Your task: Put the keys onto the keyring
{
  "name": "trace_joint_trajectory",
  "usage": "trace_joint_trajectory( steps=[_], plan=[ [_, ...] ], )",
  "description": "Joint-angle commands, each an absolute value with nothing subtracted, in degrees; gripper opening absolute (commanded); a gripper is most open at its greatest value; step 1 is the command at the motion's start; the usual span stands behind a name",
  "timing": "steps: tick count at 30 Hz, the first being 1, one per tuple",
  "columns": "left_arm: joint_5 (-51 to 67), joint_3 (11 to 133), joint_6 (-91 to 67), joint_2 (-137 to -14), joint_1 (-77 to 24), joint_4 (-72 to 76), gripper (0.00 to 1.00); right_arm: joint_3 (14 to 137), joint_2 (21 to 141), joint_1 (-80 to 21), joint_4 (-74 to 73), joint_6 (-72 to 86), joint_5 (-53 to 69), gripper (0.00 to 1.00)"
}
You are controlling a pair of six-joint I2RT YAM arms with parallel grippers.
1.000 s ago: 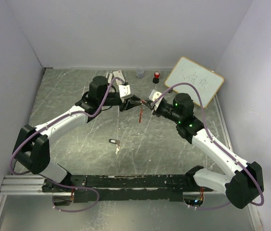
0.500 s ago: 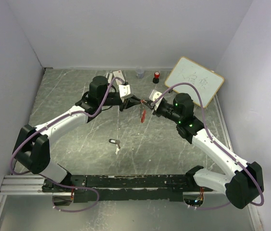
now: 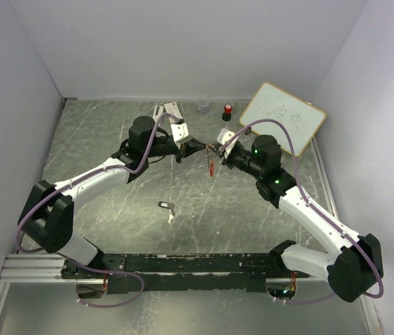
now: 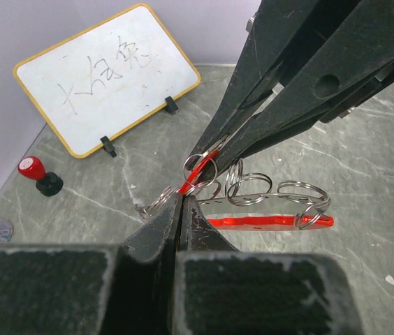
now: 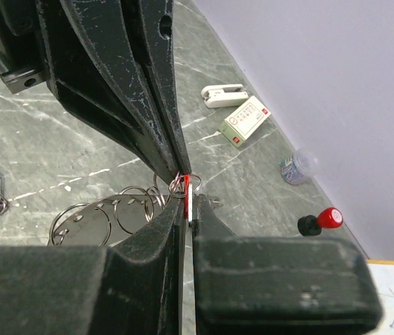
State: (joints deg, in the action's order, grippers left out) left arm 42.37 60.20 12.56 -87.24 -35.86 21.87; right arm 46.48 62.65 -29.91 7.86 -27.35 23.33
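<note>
The two grippers meet above the middle of the table (image 3: 218, 209), tip to tip, and the keyring (image 4: 267, 222) hangs between them in the air. The left gripper (image 3: 195, 147) is closed. In its wrist view its fingers (image 4: 162, 227) press together with only a thin slit between them. A silver ring of the keyring's chain (image 4: 253, 190) sits just at the left of the tips, so it seems to pinch the chain, but the exact place of the grip is hidden.

The right gripper (image 3: 214, 148) is also closed. Its two long fingers (image 4: 288, 91) come to one point just beyond the left tips and clamp a thin red piece, which looks to be the red key (image 4: 198, 171). A small silver ring lies around this red piece, right at the fingertips. The right wrist view shows the same red sliver caught between the closed right fingers.

The red curved part of the keyring is under the grippers. It is joined to them only through the row of silver rings and does not touch the table. From above it shows as a short red stroke just below the meeting point.

The black key (image 3: 164, 204) lies flat on the table, well apart from both grippers, toward the near side. A silver key is joined to it by a ring. At the far edge stand a whiteboard (image 3: 282, 115) and a red-topped stamp (image 3: 227, 111).
</note>
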Motion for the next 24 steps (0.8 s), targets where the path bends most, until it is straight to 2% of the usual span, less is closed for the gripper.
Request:
trace_joint_trajectory(
  steps=[1, 9, 24],
  plan=[
    [39.5, 58.5, 8.7, -84.4, -36.7, 29.5, 0.07, 47.0, 62.7, -29.9, 9.9, -26.2, 20.7, 0.00],
    [33.6, 56.4, 7.6, -81.2, -36.6, 31.8, 0.07, 46.1, 61.9, -29.8, 9.4, -25.0, 16.5, 0.00],
    [33.4, 56.3, 6.5, -80.8, -36.6, 32.9, 0.07, 44.8, 61.4, -29.7, 10.3, -24.3, 14.6, 0.00]
  ],
)
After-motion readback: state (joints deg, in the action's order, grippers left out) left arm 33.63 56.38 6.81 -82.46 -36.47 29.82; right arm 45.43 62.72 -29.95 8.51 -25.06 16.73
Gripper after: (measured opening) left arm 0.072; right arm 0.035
